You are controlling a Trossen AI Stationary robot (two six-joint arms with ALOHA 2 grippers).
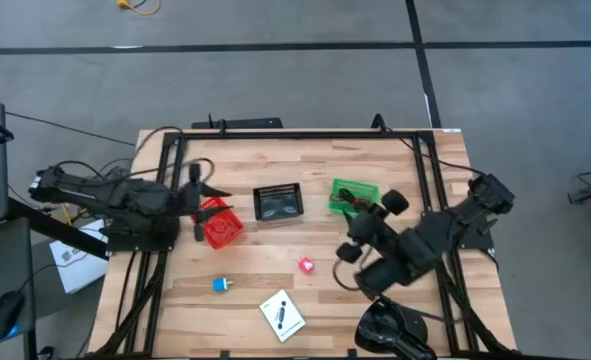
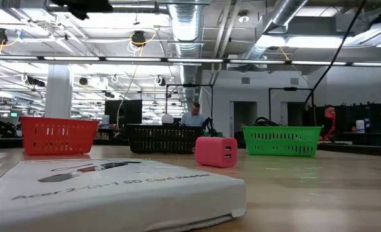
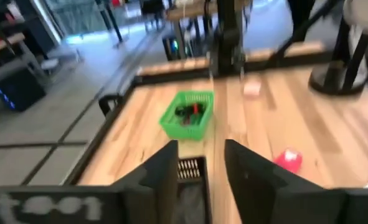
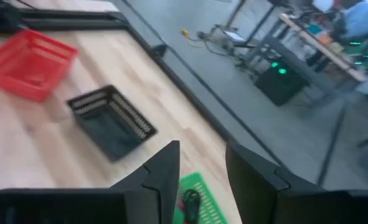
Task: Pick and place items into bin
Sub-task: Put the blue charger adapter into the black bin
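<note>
Nearest the front edge of the table lies the white card box (image 1: 282, 314), its long axis diagonal to that edge, with the large black lump (image 1: 393, 334) beside it at the right corner. Just behind these sit the small blue piece (image 1: 221, 285) and the pink-red block (image 1: 305, 266), both loose on the wood. The right gripper (image 1: 350, 212) hangs over the green bin (image 1: 353, 187), jaws apart and holding nothing; the pink-red block lies toward the table front from it, nearer this arm than the other. The left gripper (image 1: 207, 196) hovers released above the red bin (image 1: 218, 223). The black bin (image 1: 278, 202) stands between the two. The green bin already contains a black-and-red item (image 3: 190, 112).
</note>
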